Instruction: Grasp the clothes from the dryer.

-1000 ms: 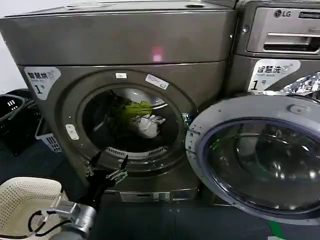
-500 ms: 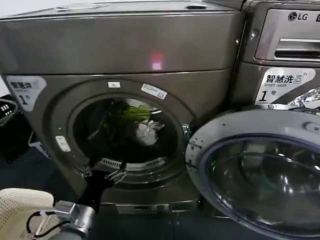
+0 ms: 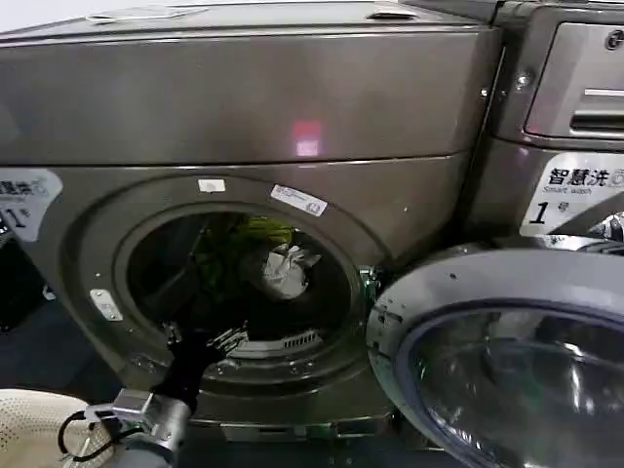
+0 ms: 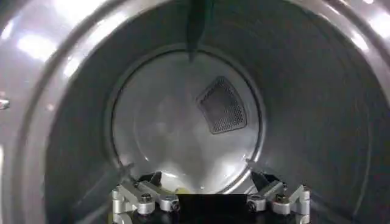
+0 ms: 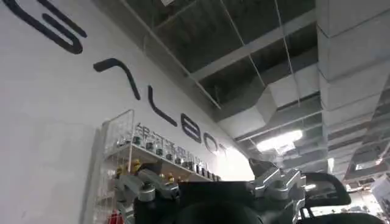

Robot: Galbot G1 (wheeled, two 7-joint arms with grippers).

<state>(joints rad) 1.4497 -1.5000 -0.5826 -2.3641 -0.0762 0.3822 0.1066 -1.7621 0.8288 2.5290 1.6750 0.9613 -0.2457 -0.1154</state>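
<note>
A: Where's the left gripper (image 3: 202,340) at?

B: Lower left of frame, at the dryer (image 3: 244,117) porthole's bottom lip, fingers spread wide, nothing held. The clothes (image 3: 278,261) sit up and right of it, deeper in. Left arm's clearly closer.

Brushed, glossy metal dryer (image 3: 244,97); soft cloth clothes (image 3: 278,258); smooth, shiny steel drum wall (image 4: 317,91).

A second machine (image 3: 565,146) stands right of the open porthole, a white basket (image 3: 34,424) sits at lower left, and a wire shelf (image 5: 137,161) hangs on the lettered wall (image 5: 55,122).
</note>
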